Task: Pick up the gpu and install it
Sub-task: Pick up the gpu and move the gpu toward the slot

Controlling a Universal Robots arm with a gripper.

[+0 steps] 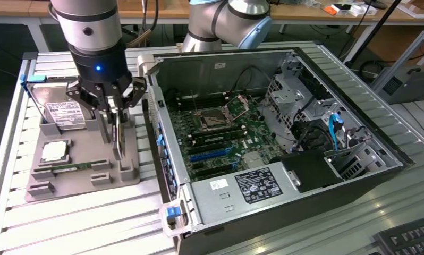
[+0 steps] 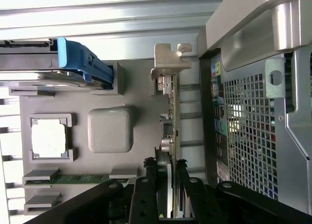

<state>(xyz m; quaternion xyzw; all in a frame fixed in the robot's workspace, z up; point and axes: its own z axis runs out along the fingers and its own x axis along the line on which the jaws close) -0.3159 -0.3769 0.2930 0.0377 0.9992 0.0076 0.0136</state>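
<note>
Vertical hand (image 1: 117, 114) tight on upright gpu (image 1: 118, 144)

Robotics lab, robot arm (image 1: 91, 26) with gripper (image 1: 117, 109) over slatted metal tabletop (image 1: 91, 223), open desktop computer case (image 1: 212, 66), wooden workbenches (image 1: 304, 11) far behind.

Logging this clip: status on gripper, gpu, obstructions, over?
Gripper shut on gpu. Card upright on edge at gray holder, beside open computer case, not installed. Nothing lying between card and case.
</note>
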